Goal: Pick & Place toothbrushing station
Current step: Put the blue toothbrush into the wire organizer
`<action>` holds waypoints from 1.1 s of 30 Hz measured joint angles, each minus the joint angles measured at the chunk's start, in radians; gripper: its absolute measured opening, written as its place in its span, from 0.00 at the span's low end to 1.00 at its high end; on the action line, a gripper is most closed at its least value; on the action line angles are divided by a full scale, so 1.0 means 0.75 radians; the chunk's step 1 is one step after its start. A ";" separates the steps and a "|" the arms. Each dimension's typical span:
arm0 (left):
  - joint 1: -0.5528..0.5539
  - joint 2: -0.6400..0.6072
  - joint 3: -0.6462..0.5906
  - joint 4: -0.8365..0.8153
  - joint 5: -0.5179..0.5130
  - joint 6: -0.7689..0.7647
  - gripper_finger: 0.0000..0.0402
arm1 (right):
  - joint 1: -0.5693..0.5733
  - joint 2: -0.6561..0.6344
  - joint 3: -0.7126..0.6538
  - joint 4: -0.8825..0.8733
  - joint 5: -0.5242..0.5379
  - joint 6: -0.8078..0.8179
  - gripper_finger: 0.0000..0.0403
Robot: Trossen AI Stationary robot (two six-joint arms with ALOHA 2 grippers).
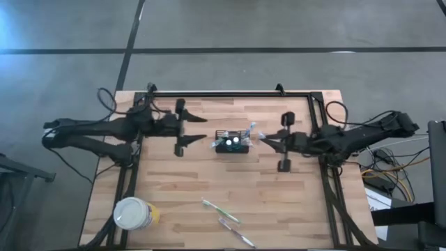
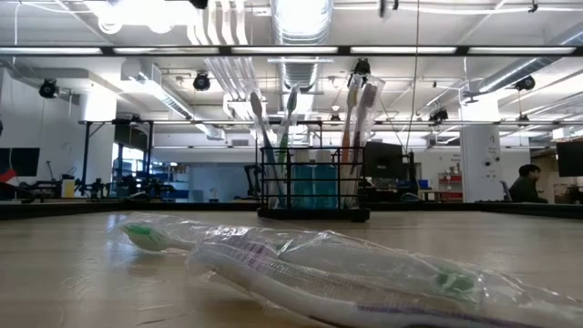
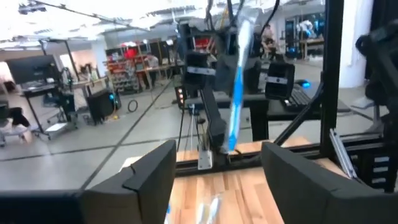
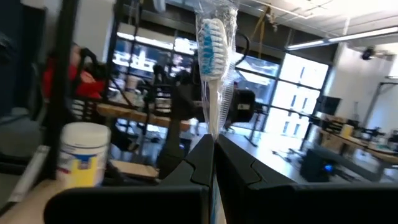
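The toothbrushing station (image 1: 232, 143), a small black slatted holder with toothbrushes upright in it (image 2: 314, 182), stands mid-table. To its left my left gripper (image 1: 203, 130) hovers open and level, with nothing between its fingers (image 3: 217, 186). Right of the station my right gripper (image 1: 263, 139) is shut on a plastic-wrapped toothbrush (image 4: 211, 43) with blue and white bristles. The left wrist view shows that toothbrush (image 3: 239, 81) across the table. My right gripper pinches the wrapped toothbrush by its handle (image 4: 213, 127) between the two fingers, which lie level and across it, coming from the table's right. The brush stands upright above the fingers, bristle head on top. Its lower end hangs in view below the fingers.
A round yellow cup with a white lid (image 1: 132, 213) stands near the front left corner. Two wrapped toothbrushes (image 1: 221, 211) (image 1: 235, 232) lie near the front edge, close to the low camera (image 2: 273, 264). A black frame (image 1: 230, 94) runs along the far and side edges.
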 joint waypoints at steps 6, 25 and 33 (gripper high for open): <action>0.000 0.179 0.118 0.035 0.030 0.013 0.63 | -0.133 0.188 0.145 0.030 -0.190 0.016 0.02; 0.001 0.400 0.288 0.047 0.111 0.019 0.63 | -0.233 0.602 0.570 -0.094 -0.378 -0.028 0.02; 0.001 0.372 0.279 0.035 0.125 0.032 0.61 | -0.233 0.621 0.602 -0.130 -0.381 -0.034 0.02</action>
